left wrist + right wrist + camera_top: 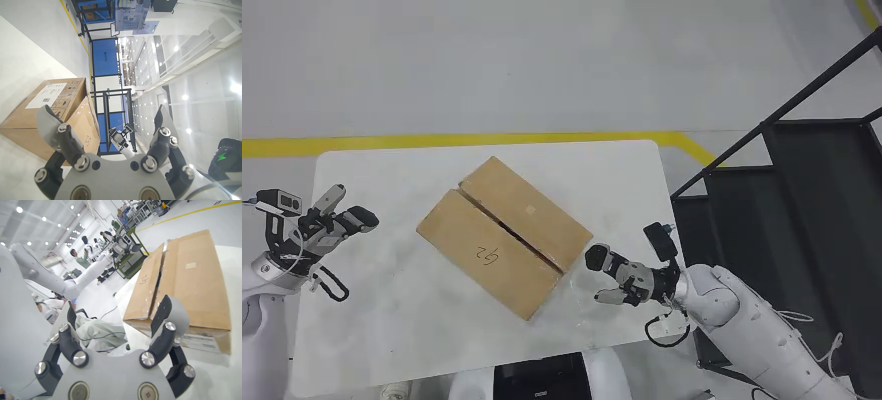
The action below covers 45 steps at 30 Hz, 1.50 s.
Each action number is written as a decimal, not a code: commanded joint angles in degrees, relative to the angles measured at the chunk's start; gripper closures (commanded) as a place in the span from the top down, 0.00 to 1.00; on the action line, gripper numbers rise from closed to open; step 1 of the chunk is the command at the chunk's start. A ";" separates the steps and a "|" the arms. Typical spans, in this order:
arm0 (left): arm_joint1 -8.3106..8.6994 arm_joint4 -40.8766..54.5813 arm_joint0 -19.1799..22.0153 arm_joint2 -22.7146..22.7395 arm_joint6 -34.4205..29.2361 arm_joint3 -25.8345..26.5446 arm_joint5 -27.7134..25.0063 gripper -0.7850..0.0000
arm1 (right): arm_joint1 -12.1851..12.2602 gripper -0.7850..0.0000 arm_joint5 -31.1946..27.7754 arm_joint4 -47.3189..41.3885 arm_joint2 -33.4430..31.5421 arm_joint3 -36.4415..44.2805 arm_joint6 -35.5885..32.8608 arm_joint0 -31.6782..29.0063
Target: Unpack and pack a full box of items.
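From the top view, a brown cardboard box (507,235) with a rectangular top sits askew in the middle of a white round-cornered table (392,300). Its two top flaps are folded shut, meeting along a lengthwise seam, and one flap carries a handwritten mark. The left gripper (345,208) hangs at the table's edge, its fingers spread wide and holding nothing. The box lies ahead of their tips and well apart from them. The right gripper (602,277) is at the opposite side, its fingers likewise parted and empty. The box's corner is just beside the nearer fingertip.

In the left wrist view, the left gripper (103,113) has both fingers (47,117) splayed far apart with nothing in the gap. The box (62,92) lies beyond the tip of one finger, outside the gap, turning a side face with a white label towards it.

In the right wrist view, the right gripper (117,304) is wide open and grips nothing. The box (189,281) lies close ahead of one finger (162,313), and the end of the flap seam comes down right by that fingertip. Whether the two touch cannot be told. The other finger points past the table's edge, clear of the box. The flaps lie slightly uneven along the seam.
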<state>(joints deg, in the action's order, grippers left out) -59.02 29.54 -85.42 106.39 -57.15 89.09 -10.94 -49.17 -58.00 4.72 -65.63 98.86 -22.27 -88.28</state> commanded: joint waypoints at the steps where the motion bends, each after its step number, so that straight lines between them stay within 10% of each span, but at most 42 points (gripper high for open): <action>1: 0.00 0.00 0.00 0.00 0.00 0.00 0.00 1.00 | 0.03 1.00 0.00 -1.05 0.11 0.01 -0.29 0.12; 16: 0.00 0.00 0.00 0.00 0.00 0.00 0.00 1.00 | -0.02 1.00 0.52 -1.75 0.57 -0.02 -0.13 -0.22; 27: 0.00 0.00 0.00 0.00 0.00 0.00 0.00 1.00 | -0.14 1.00 12.73 -28.04 8.26 -2.72 -11.99 -0.57; 45: 0.00 0.00 0.00 0.00 0.00 0.00 0.00 1.00 | -4.14 1.00 15.47 -39.26 14.23 -10.73 -10.35 4.83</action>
<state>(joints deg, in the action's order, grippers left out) -59.02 29.54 -85.42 106.39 -57.15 89.09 -10.94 -53.09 -42.50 -34.26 -51.59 88.54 -32.85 -83.86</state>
